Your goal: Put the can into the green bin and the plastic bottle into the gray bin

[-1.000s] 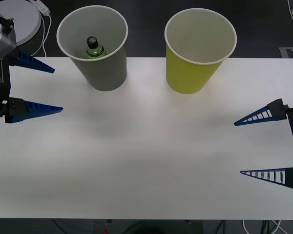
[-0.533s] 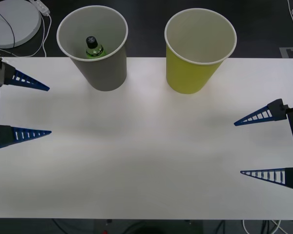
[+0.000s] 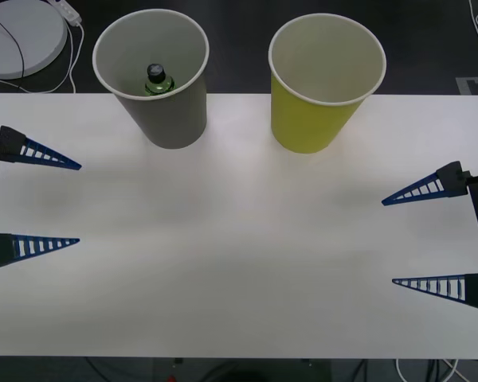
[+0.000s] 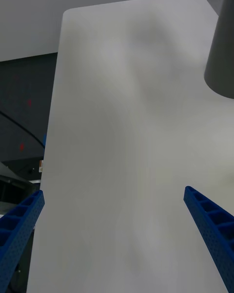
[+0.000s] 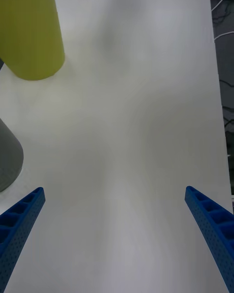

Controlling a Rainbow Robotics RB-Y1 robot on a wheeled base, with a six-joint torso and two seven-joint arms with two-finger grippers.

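Observation:
The gray bin (image 3: 174, 119) stands at the back left of the white table, with the plastic bottle (image 3: 157, 79) upright inside it, black cap up. The green bin (image 3: 311, 123) stands to its right, and what I see of its inside is white. The can is out of view. My left gripper (image 3: 79, 203) hovers open and holds nothing at the table's left edge, in front of the gray bin. At the right edge my right gripper (image 3: 389, 241) is open too, with nothing in it. The left wrist view shows the green bin (image 5: 31, 34), the gray bin (image 5: 7, 161) and my left gripper (image 5: 113, 190).
A white round disc (image 3: 20, 32) with a cable lies on the dark floor beyond the table's back left corner. The white table (image 3: 239, 263) spreads wide in front of both bins. In the right wrist view, the gray bin (image 4: 222, 53) is past my right gripper (image 4: 114, 190).
My left gripper has drawn back from the gray bin toward the table's left front, and its fingers have spread wider. The bottle has settled slightly inside the bin. The right arm has not moved.

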